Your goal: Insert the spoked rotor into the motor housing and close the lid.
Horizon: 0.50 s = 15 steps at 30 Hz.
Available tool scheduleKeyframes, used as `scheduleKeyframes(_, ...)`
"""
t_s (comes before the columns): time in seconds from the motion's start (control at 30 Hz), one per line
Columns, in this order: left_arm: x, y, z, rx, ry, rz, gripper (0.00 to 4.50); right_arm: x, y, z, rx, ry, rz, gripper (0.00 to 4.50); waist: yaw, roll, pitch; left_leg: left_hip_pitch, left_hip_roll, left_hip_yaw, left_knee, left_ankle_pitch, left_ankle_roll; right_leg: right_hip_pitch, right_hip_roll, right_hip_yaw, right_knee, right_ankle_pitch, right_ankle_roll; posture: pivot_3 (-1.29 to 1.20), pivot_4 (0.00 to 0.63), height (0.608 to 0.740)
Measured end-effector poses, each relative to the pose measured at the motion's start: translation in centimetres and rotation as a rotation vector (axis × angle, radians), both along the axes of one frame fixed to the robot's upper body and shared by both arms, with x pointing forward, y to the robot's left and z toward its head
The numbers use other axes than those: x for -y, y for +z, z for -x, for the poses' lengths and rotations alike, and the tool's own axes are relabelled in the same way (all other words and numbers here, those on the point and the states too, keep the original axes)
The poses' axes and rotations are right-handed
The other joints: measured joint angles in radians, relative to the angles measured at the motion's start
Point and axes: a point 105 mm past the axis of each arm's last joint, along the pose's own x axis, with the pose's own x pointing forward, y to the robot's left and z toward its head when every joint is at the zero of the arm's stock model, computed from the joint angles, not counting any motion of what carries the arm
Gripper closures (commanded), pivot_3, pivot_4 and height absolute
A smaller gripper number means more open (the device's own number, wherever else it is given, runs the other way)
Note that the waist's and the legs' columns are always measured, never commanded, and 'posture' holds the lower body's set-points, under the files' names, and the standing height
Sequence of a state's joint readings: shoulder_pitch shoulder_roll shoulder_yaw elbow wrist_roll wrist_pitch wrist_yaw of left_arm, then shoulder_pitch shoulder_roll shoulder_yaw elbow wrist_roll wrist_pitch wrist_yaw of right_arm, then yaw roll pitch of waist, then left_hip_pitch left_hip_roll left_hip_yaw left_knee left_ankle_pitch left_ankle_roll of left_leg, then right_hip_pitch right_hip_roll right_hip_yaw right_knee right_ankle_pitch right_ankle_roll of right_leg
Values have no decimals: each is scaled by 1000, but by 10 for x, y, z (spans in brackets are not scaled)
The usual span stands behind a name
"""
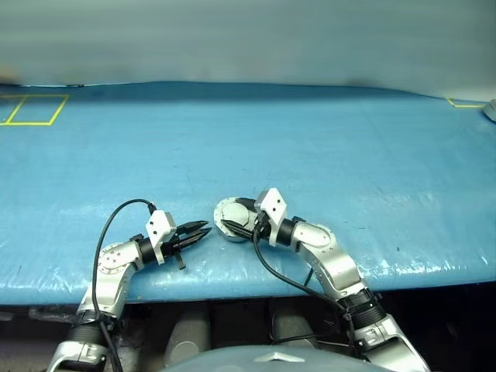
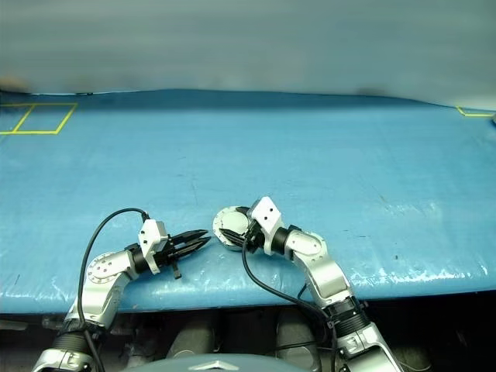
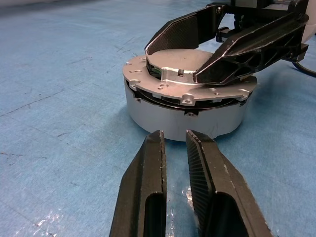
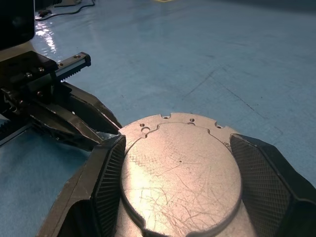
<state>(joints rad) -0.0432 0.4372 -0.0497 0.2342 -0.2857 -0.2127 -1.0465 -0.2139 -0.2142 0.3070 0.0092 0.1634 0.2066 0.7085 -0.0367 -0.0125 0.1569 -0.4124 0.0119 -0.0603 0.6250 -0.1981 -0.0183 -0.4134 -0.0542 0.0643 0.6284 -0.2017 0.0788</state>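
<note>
The motor housing [image 3: 182,123], a round silver cup, stands on the blue table near its front edge. The lid [image 4: 180,173] lies flat and closed on top of it. The spoked rotor is hidden. My right gripper [image 1: 235,217] reaches over the housing from the right. Its two fingers straddle the lid's raised centre disc, and the pads [image 4: 111,173] touch the disc's edge on both sides. My left gripper [image 1: 206,228] hovers just left of the housing and points at its wall. Its fingers [image 3: 148,177] are nearly together, with nothing between them.
The blue sheet covers the whole table [image 1: 310,147]. Yellow taped squares [image 1: 35,110] mark its far left corner, and a yellow corner mark [image 1: 461,103] with a white object [image 1: 490,109] sits at the far right. The table's front edge [image 1: 232,291] runs close behind both grippers.
</note>
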Motion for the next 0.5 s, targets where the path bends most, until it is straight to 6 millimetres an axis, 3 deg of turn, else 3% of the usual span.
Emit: scheduleKeyframes(0.5, 0, 0, 0, -1, 0, 0, 3722, 5, 6, 0, -10, 36, 45, 1465, 0, 0, 0, -1, 0, 0, 0, 0, 0, -1, 0, 0, 0, 0, 0, 0, 150, 740)
